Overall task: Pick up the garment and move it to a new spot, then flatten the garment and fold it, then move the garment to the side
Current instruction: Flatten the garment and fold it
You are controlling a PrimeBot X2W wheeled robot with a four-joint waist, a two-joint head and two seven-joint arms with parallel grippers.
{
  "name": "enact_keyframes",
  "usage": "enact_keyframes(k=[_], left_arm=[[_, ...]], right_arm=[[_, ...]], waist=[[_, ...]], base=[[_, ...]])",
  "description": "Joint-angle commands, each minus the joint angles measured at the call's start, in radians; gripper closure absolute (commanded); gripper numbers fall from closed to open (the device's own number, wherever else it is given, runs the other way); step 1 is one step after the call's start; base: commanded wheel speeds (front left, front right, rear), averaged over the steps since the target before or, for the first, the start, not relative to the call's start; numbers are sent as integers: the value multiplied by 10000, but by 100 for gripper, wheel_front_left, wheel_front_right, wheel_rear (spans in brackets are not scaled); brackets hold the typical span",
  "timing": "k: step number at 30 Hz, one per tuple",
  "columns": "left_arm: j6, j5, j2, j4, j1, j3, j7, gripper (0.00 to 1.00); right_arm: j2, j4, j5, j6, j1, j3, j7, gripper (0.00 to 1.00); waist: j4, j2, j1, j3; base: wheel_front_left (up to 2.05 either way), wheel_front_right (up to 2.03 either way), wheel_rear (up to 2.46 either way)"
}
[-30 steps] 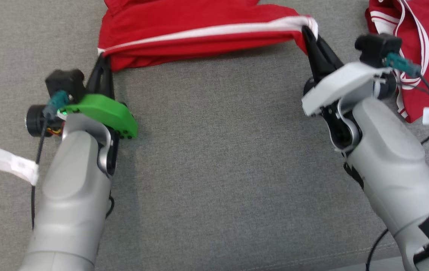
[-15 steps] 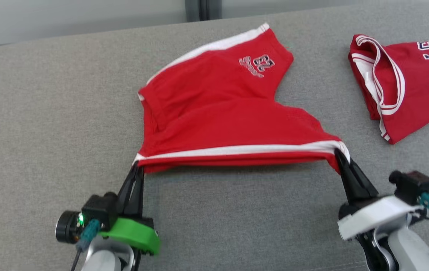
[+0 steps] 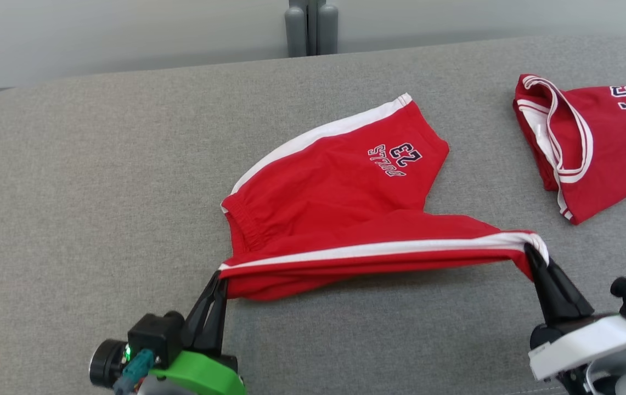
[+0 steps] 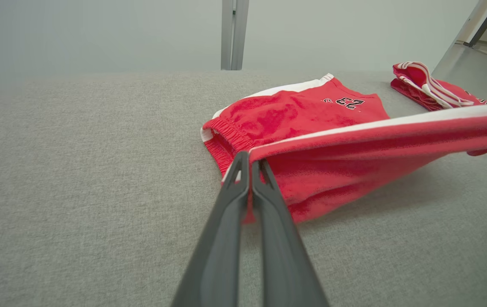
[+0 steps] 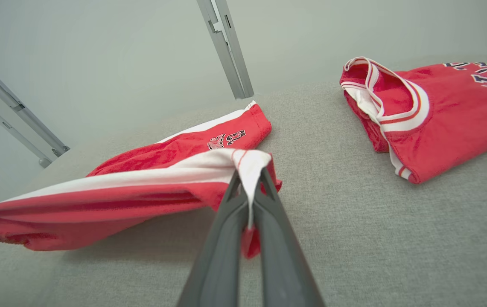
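Note:
The garment (image 3: 340, 186) is a pair of red shorts with white side stripes and a "23" print, lying on the grey cushioned surface (image 3: 99, 181). Its near edge is lifted and stretched taut between my two grippers. My left gripper (image 3: 219, 277) is shut on the waistband corner, seen up close in the left wrist view (image 4: 249, 160) with the garment (image 4: 311, 123) beyond it. My right gripper (image 3: 532, 255) is shut on the leg-hem corner, where white cloth bunches over its tips (image 5: 249, 177). The far half of the garment (image 5: 175, 149) rests flat.
A second red garment (image 3: 592, 148) with white trim and dark lettering lies folded at the right, also in the right wrist view (image 5: 431, 111). A grey post (image 3: 307, 27) stands behind the surface's far edge. The surface's left side is bare grey fabric.
The head camera has tilted up, so the whole scene has shifted down. Both grippers keep their hold, and the near edge they hold has come up off the surface.

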Motion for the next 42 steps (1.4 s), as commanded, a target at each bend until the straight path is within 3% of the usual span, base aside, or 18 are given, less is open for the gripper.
enact_keyframes(k=[1,11,20,21,22,23,25,26,27,28,31,34,42], left_arm=[[-61,-145,65,142,-539,98,177,100],[-507,-385,-17,1916,-4200,-170,506,100],[-739,-643,-135,4456,-6681,-741,251,100],[-750,-676,-145,4681,-6834,-798,123,100],[-749,-696,-151,4795,-6901,-821,52,100],[-744,-749,-165,4981,-6996,-849,-57,100],[-747,-805,-184,5281,-7126,-914,-268,100],[-756,-786,-190,5346,-7182,-976,-430,95],[-760,-831,-200,5486,-7203,-999,-548,55],[-764,-872,-202,5616,-7201,-1024,-654,0],[-719,-944,-215,5847,-7174,-1068,-1134,0],[-391,-831,-209,5749,-7013,-923,-1577,0],[703,-506,41,3664,-5813,225,-1861,0]], right_arm=[[-154,99,7,-45,-462,-168,66,100],[-1141,2145,706,-40,-4665,366,725,100],[-1658,5357,1480,-34,-8573,2189,1096,100],[-1677,5652,1530,-34,-8878,2454,955,64],[-1694,5780,1558,-34,-9015,2569,842,38],[-1731,6001,1579,-34,-9216,2721,641,0],[-1799,6318,1624,-34,-9468,3025,177,0],[-1832,6426,1602,-34,-9534,3139,-60,0],[-1861,6498,1567,-34,-9597,3236,-435,0],[-1879,6546,1520,-34,-9588,3376,-702,0],[-1944,6661,1295,-34,-9305,3531,-1565,0],[-1972,6418,983,-34,-8919,3259,-1850,0],[-1383,3577,-406,-33,-6555,1036,-1874,0]], waist=[[65,0,1,414],[738,0,1,2517],[1182,0,1,3212],[1213,0,1,3238],[1227,0,1,3247],[1247,0,1,3256],[1278,0,1,3255],[1279,0,1,3248],[1276,0,1,3230],[1268,0,1,3207],[1175,0,1,3066],[1033,0,1,2904],[525,0,1,2395]], base=[[0,0,0],[0,0,0],[0,0,0],[0,0,0],[0,0,0],[0,0,0],[0,0,0],[0,0,0],[0,0,0],[0,0,0],[0,0,0],[0,0,0],[0,0,0]])
